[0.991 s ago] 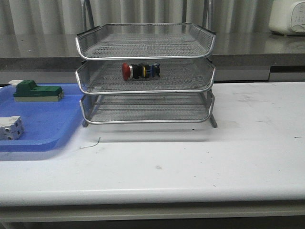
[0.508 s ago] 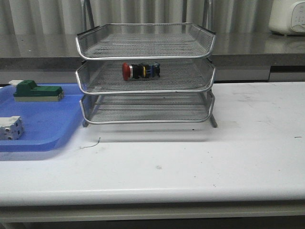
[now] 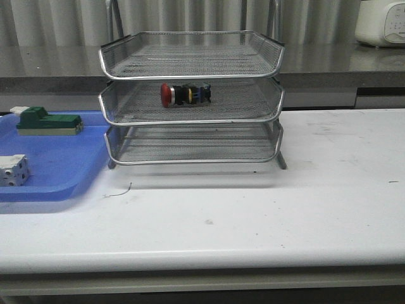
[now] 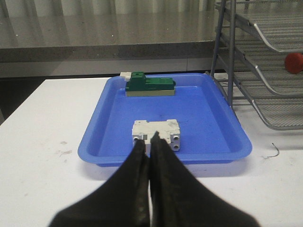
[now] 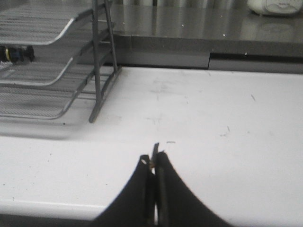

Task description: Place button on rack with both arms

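The white table (image 3: 266, 209) holds the rack (image 3: 190, 95) at 12 o'clock. The button (image 3: 183, 94) lies on its middle shelf, so the job looks done. The left gripper (image 4: 150, 156) and right gripper (image 5: 154, 163) are pinched closed, holding nothing.

Whole scene sits slightly further left in front view — rack (image 3: 190, 95) and button (image 3: 185, 94) alike

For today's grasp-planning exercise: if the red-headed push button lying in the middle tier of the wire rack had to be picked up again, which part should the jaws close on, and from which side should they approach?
Grip the button across its black-and-blue body, behind the silver collar. It lies on its side, red head pointing left, so the narrower body probably suits the jaws better than the rounded head. Come in from the rack's open front, low and level, since the top tier blocks any approach from above.
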